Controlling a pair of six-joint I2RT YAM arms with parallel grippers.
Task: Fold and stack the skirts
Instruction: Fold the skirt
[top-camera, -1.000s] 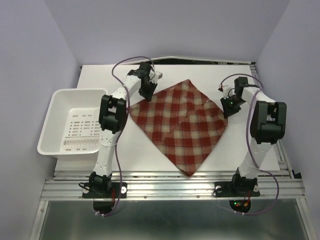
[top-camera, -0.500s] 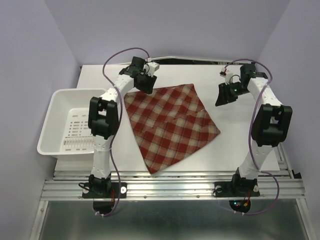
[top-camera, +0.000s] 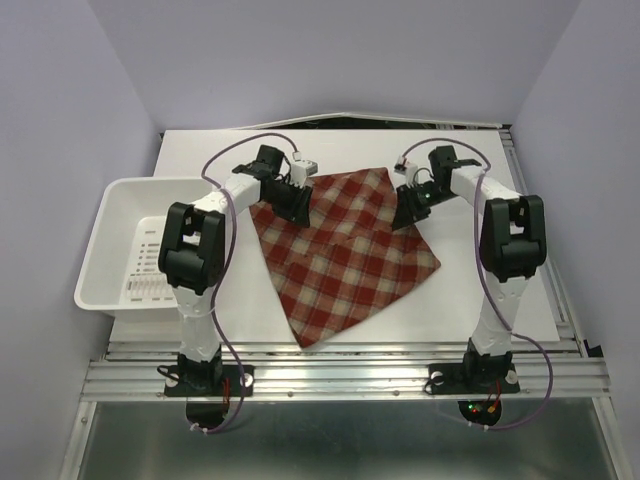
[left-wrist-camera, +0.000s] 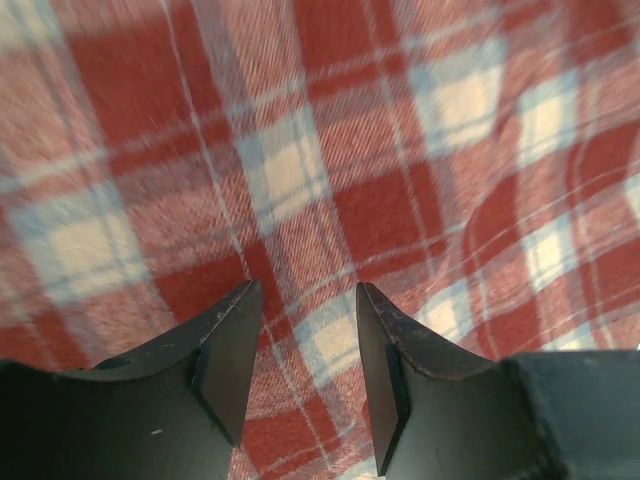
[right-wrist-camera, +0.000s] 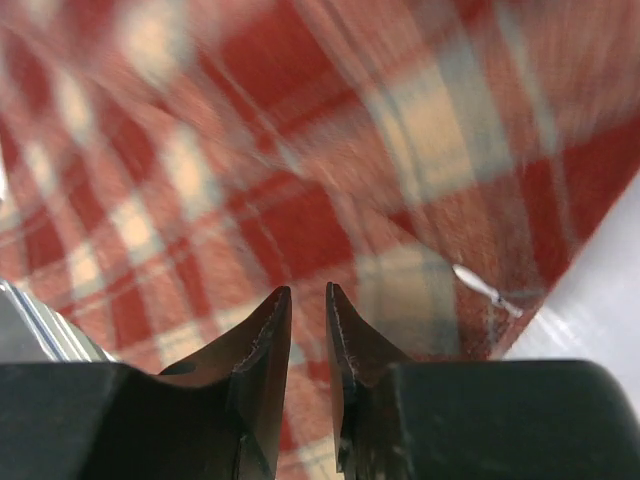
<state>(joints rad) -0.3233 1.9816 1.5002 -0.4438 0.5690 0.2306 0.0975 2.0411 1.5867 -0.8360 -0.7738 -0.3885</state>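
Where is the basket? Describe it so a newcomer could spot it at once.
Start from the white table in the top external view and look to its left edge, beyond the left arm. There sits the white perforated plastic basket, a rectangular open tub showing nothing inside. Unlike the flat red, maroon and cream plaid cloth skirt beside it, it is rigid, with slotted holes in its floor.

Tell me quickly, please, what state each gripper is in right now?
Left gripper: open, empty, fingers above the plaid skirt.
Right gripper: fingers nearly together, nothing visibly between them, over the skirt's edge.
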